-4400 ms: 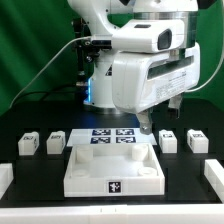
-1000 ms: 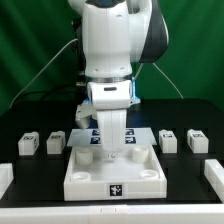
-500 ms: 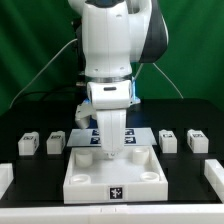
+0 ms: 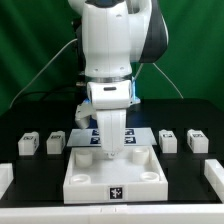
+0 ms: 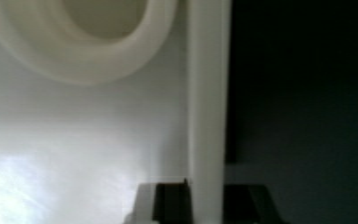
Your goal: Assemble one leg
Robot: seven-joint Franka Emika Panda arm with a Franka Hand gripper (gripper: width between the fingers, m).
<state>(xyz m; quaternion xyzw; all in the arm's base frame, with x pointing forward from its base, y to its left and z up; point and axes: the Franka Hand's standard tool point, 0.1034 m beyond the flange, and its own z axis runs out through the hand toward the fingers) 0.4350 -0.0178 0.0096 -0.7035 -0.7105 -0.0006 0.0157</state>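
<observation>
The white tray-like tabletop (image 4: 112,172) lies at the front middle of the black table. My gripper (image 4: 112,150) is down at its far rim, hidden from the exterior view by the hand. In the wrist view my gripper (image 5: 206,203) straddles the raised rim (image 5: 202,100), with a dark finger pressed on each side, so it is shut on the rim. A round socket (image 5: 87,30) of the tabletop shows beside the rim. Two legs (image 4: 28,144) (image 4: 55,142) stand at the exterior view's left, and two more (image 4: 168,141) (image 4: 197,140) at its right, all apart from the gripper.
The marker board (image 4: 108,137) lies just behind the tabletop, partly hidden by my arm. White blocks (image 4: 5,178) (image 4: 214,176) sit at the table's front corners. A green curtain closes the back.
Since 4.4 s ago the arm has swung from the exterior view's right to the middle and come down onto the tabletop's far rim. Over the last second my gripper has closed on the rim.
</observation>
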